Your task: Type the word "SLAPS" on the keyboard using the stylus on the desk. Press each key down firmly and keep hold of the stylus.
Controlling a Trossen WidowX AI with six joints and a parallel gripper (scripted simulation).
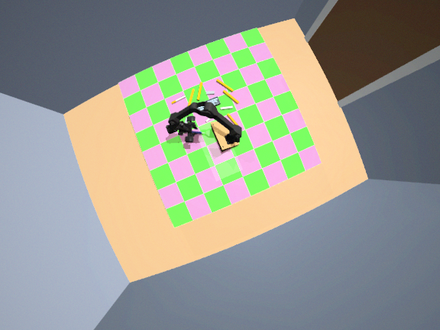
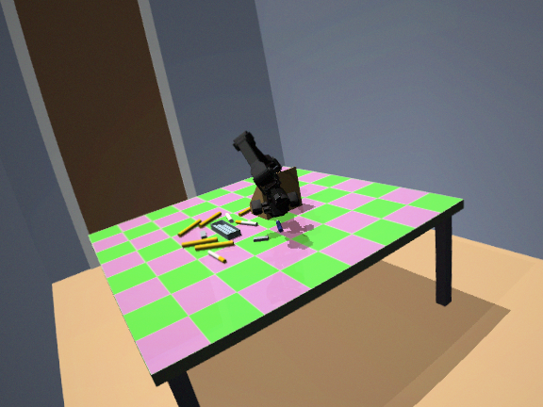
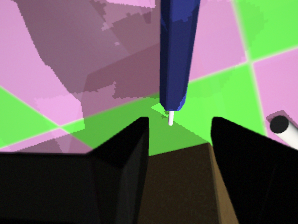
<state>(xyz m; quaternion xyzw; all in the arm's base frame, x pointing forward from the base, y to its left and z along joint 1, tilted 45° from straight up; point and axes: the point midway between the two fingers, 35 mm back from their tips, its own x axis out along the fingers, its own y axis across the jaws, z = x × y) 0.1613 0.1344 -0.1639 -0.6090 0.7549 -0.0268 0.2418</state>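
The fingers [image 1: 189,138] [image 2: 256,207] stand partway apart above the counter [image 1: 267,173] [image 2: 245,325] [image 3: 277,75], with nothing between them. The blue stylus [image 1: 197,133] [image 2: 279,226] [image 3: 176,60] lies on the counter, nearer its left edge than its right in the top view. The keyboard [image 1: 215,101] [image 2: 225,229] lies nearer the top edge, pencils [image 1: 224,85] [image 2: 214,245] around it.

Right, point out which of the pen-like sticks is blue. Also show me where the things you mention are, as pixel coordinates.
The stylus [image 1: 196,132] [image 2: 279,226] [image 3: 176,55], lying near the open gripper [image 3: 180,120]; its dark blue barrel and thin pale tip set it apart from the yellow and white sticks.
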